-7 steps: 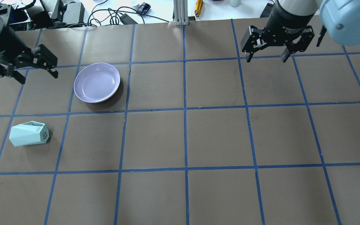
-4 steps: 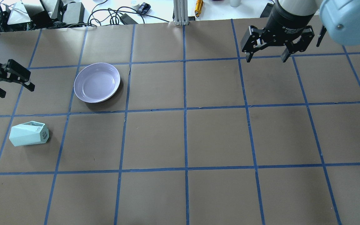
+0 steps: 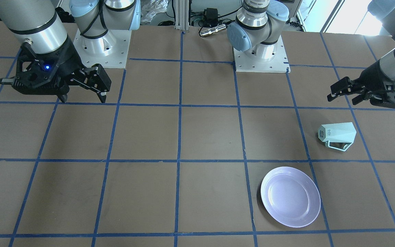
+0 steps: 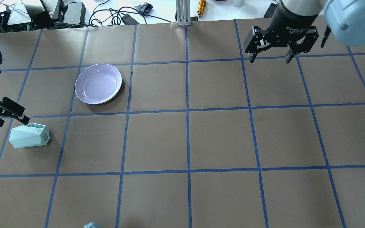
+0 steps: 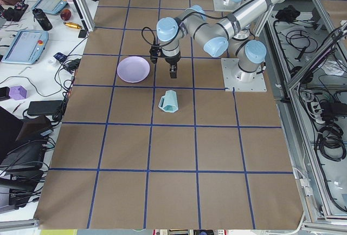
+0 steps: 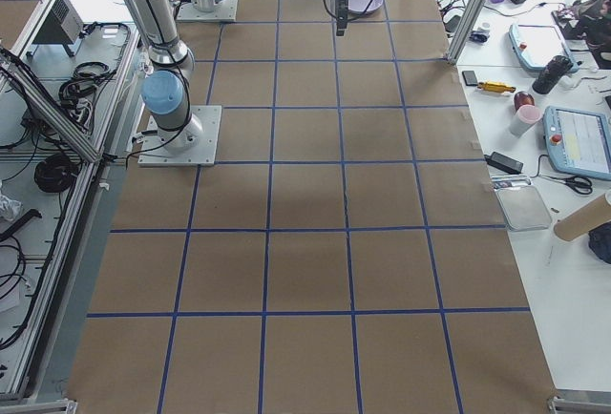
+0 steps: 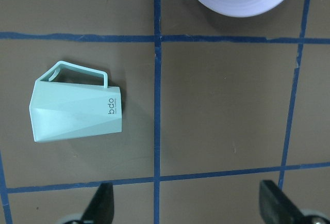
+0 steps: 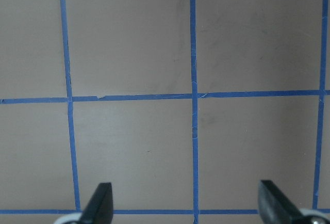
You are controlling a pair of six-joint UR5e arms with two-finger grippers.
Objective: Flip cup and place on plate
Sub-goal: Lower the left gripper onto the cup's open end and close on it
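1. The table [image 4: 220, 136] is covered in brown paper, ruled into squares by blue tape [image 4: 187, 110]. Cables [image 4: 106, 14] and power bricks crowd the bench beyond its far edge.
2. The cup [image 4: 28, 136] lies on its side near the robot's left end of the table, with its lettered base facing the table's middle.
3. The plate [image 4: 98, 84] sits flat in the diagonally adjoining square, apart from the cup.
4. The left gripper [image 4: 9, 122] hangs close to the cup, fingers spread wide and holding nothing. It seems to be above the cup rather than touching it.
5. The right gripper [image 4: 269, 60] points down over the far right squares, spread wide and empty.
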